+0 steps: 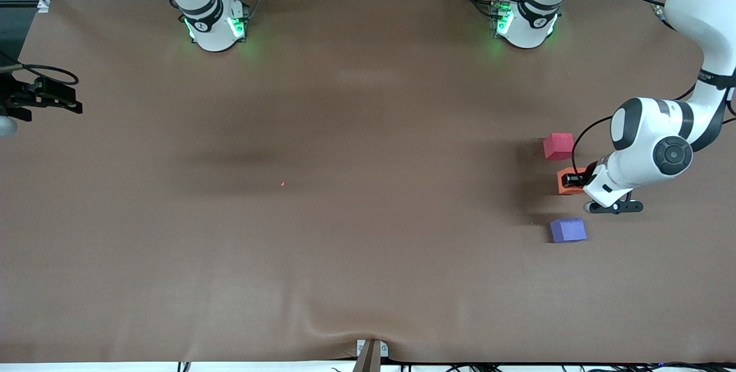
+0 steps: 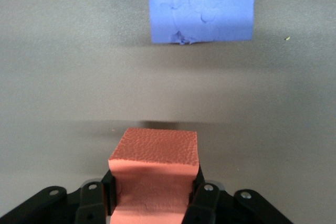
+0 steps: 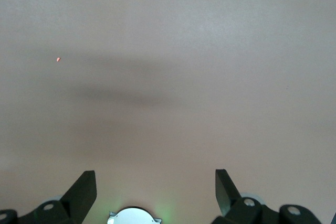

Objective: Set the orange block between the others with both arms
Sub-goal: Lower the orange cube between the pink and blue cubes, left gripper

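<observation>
Waiting arm: the right gripper hangs at the right arm's end of the table, well apart from the cubes; its fingers stand wide with nothing between them; my guess is it keeps clear so the left arm has room
Table: plain brown cloth; a tiny red speck lies near the middle
Red cube: rests on the cloth toward the left arm's end, farther from the front camera than the other two
Orange cube: clamped in the left gripper, its sides pinched in by the fingers; it sits in the gap between the red and blue cubes, roughly in line with them; whether it touches the cloth I cannot tell
Blue cube: nearest the front camera; apart from the orange one, bare cloth between them
Why held so: likely a side grip, so the cube can be set down squarely in the gap before letting go
Writing: none legible on cubes, cloth or arms
</observation>
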You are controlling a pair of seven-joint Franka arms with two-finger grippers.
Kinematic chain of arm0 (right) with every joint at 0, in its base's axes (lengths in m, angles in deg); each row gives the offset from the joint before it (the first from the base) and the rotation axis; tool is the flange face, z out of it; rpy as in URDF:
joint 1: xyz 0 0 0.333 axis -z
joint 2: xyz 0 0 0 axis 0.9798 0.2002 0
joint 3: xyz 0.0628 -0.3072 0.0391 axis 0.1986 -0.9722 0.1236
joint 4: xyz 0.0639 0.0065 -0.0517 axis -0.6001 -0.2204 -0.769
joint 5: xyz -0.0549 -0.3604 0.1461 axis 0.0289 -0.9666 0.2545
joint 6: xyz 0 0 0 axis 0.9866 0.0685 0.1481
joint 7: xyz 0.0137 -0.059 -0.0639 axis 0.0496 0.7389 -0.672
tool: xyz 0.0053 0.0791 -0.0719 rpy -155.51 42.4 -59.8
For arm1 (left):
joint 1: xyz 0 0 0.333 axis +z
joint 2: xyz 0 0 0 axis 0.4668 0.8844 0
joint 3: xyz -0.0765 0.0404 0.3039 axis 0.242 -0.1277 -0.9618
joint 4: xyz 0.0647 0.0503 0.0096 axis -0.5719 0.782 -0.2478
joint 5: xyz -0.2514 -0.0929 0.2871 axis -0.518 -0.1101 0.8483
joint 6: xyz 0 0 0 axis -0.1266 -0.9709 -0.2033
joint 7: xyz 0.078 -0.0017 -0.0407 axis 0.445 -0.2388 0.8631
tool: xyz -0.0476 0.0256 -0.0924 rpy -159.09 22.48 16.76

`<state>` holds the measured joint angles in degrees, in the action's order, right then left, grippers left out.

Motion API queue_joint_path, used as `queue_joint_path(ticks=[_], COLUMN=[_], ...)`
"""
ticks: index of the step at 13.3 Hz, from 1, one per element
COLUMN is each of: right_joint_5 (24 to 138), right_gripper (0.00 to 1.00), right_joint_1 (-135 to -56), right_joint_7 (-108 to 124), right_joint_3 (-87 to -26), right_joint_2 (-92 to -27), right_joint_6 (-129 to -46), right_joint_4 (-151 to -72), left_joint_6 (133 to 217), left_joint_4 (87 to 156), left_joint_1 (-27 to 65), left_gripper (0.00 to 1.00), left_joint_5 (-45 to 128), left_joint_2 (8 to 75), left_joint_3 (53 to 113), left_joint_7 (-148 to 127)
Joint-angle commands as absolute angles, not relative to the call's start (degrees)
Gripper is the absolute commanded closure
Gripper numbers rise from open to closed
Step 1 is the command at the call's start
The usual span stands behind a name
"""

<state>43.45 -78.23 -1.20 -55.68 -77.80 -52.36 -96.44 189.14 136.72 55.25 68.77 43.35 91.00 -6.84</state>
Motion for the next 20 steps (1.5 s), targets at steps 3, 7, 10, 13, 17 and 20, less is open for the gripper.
queue_joint_path(ticks=[3, 7, 10, 13, 17, 20], right_joint_5=[42.98, 42.89, 42.89, 42.98, 42.98, 42.98], right_gripper=[0.0, 0.0, 0.0, 0.0, 0.0, 0.0], right_joint_1=[-78.81, -78.37, -78.8, -78.98, -79.51, -79.51], right_joint_7=[-0.83, -1.01, -1.01, -0.92, -0.92, -0.92], right_joint_3=[-55.63, -55.63, -55.63, -55.63, -55.63, -55.63], right_joint_2=[-77.71, -77.63, -77.62, -77.45, -77.36, -77.36], right_joint_6=[-51.56, -51.56, -51.56, -51.56, -51.56, -51.56], right_joint_4=[-95.89, -95.89, -95.89, -95.89, -95.89, -95.89], left_joint_6=[191.2, 192.17, 192.17, 192.17, 192.26, 192.34], left_joint_4=[136.52, 136.35, 136.34, 136.17, 135.47, 134.77], left_joint_1=[54.9, 53.31, 53.05, 53.22, 53.31, 53.49], left_gripper=[1.0, 1.0, 1.0, 1.0, 1.0, 0.77], left_joint_5=[70.96, 71.48, 73.06, 73.15, 73.41, 74.38], left_joint_2=[44.8, 45.59, 45.59, 45.85, 46.91, 47.7], left_joint_3=[91.59, 91.51, 91.51, 91.33, 91.24, 91.15], left_joint_7=[-5.26, -2.37, -0.6, -0.6, -0.51, -0.51])
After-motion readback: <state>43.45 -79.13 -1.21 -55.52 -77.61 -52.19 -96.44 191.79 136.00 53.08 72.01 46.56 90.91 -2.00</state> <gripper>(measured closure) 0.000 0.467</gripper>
